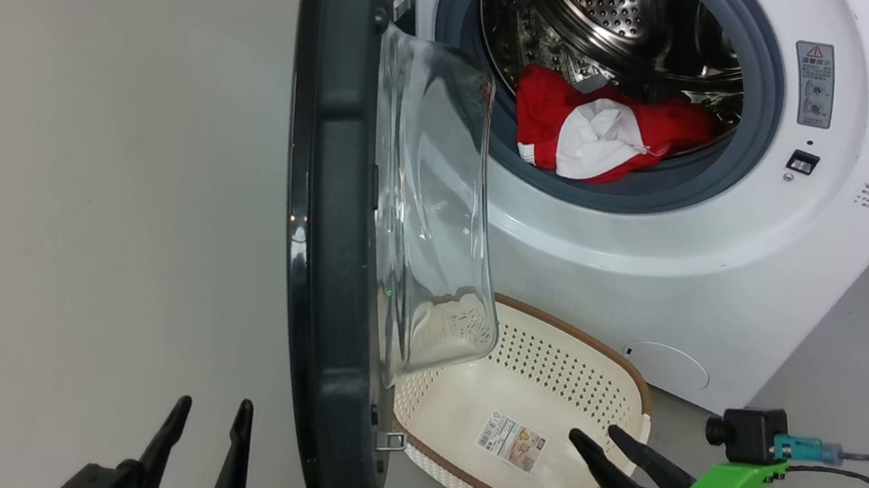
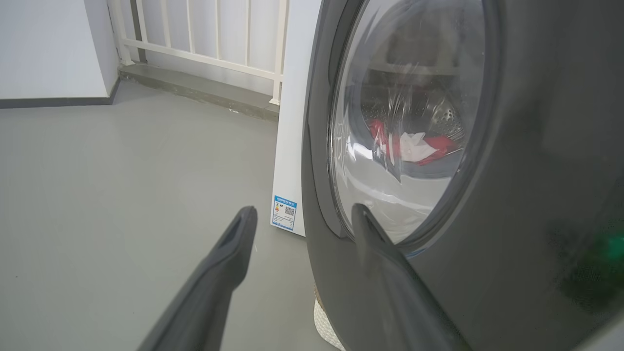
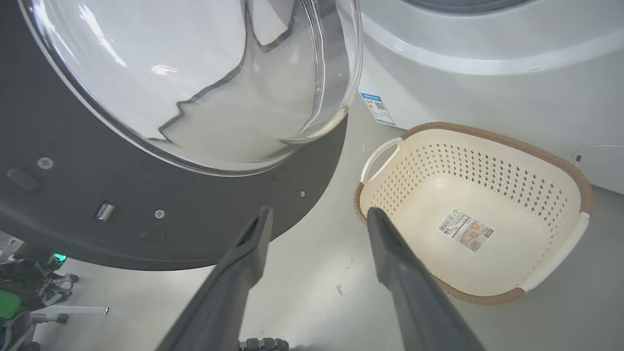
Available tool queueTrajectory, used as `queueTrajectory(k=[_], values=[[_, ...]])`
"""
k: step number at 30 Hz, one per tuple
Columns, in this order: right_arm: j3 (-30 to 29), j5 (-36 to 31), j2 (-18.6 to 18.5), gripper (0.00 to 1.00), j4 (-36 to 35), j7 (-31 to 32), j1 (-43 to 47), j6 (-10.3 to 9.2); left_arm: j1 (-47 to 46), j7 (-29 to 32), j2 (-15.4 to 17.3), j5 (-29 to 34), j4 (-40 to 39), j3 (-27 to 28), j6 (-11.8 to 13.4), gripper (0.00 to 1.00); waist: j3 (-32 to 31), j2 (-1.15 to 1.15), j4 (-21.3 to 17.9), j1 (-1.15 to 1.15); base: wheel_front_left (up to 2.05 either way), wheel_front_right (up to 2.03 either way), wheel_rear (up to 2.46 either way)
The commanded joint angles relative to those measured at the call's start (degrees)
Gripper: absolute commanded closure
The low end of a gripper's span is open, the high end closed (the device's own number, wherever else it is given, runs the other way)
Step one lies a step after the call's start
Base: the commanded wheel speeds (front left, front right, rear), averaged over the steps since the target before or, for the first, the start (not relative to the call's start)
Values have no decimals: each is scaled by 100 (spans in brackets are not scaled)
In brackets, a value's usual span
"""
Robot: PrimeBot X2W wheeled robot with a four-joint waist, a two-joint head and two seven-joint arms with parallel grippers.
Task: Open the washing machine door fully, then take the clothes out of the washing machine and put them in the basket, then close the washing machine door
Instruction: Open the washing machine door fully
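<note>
The washing machine (image 1: 647, 244) stands with its door (image 1: 330, 224) swung out edge-on toward me, glass bowl facing right. Red and white clothes (image 1: 603, 132) lie at the drum's front lip, also seen through the door glass (image 2: 409, 146). The cream basket (image 1: 616, 371) sits on the floor below the drum opening, with just a barcode sticker inside (image 3: 465, 231). My left gripper (image 1: 212, 411) is open at the lower left, on the door's outer side, near its black rim (image 2: 536, 146). My right gripper (image 1: 594, 436) is open above the basket's near right corner, holding nothing.
Grey floor (image 1: 84, 155) spreads wide to the left of the door. A white railing (image 2: 204, 44) and wall stand at the far end of that floor. A blue label (image 2: 284, 213) marks the washer's side. A cable (image 1: 868, 457) trails at the lower right.
</note>
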Motion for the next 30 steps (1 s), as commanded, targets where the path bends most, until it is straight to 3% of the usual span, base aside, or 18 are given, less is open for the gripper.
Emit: queueTrajectory(k=[1,7,13,30], values=[[134,-120,-149,0,-76,-264,-112,43,-175,-69,50,13,-98,198,0,0,2,0,-7,0,0,0,0],[585,-417,-298,0,245,-1298,-300,43,-174,-69,50,21,-71,204,-1,0,-12,0,-13,0,0,0,0],[591,-785,-285,0,412,-1499,-379,43,-154,-69,50,33,-66,209,-1,0,-33,0,-12,0,0,0,0],[-1795,-3538,584,0,-357,-1509,673,43,-107,-69,50,70,-89,204,-24,0,-83,0,44,0,0,0,0]])
